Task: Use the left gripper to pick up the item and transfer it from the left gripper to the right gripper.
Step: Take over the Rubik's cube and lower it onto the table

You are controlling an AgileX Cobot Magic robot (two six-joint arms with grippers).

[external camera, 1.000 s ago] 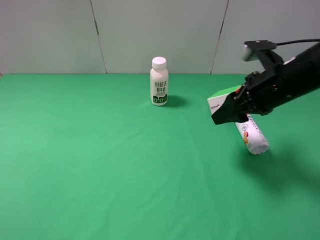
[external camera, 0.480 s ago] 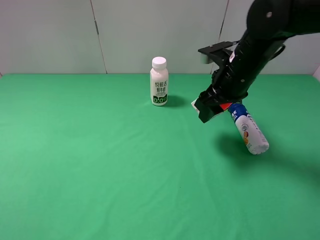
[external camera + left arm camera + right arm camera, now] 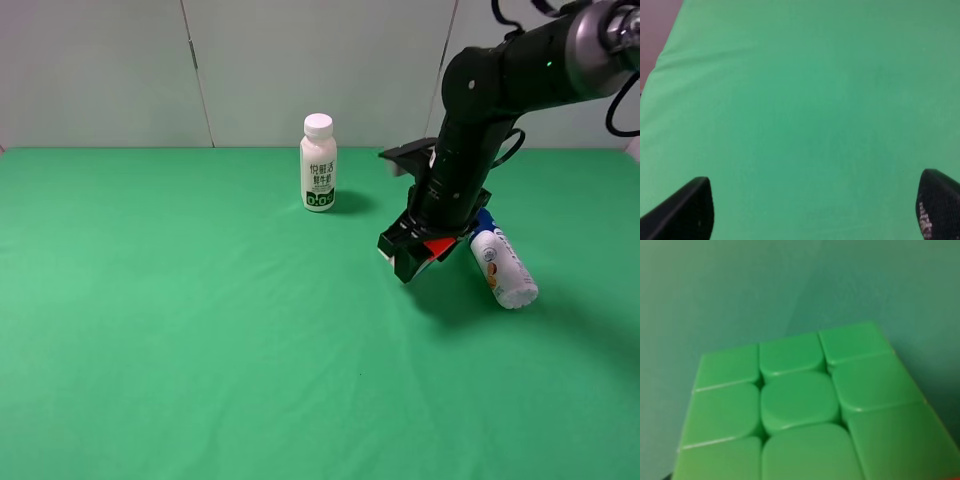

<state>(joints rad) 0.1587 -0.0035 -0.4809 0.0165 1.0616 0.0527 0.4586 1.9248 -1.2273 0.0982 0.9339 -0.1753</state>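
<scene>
The item (image 3: 433,246), a small puzzle cube showing red and white, is low over the green table (image 3: 200,330), held in my right gripper (image 3: 412,256), which is shut on it. In the right wrist view the item's green face (image 3: 800,405) fills much of the lower part of the picture, and the fingers do not show there. My left gripper (image 3: 812,210) is open in the left wrist view, its two black fingertips (image 3: 690,210) wide apart over bare green cloth with nothing between them. The left arm does not appear in the exterior high view.
A white milk bottle (image 3: 318,163) stands upright at the back centre. A blue-capped white tube bottle (image 3: 502,265) lies on its side just right of the right gripper. The table's left edge (image 3: 660,55) shows in the left wrist view.
The right arm has swung left and down with the cube, from above the tube bottle to just over the cloth beside it.
</scene>
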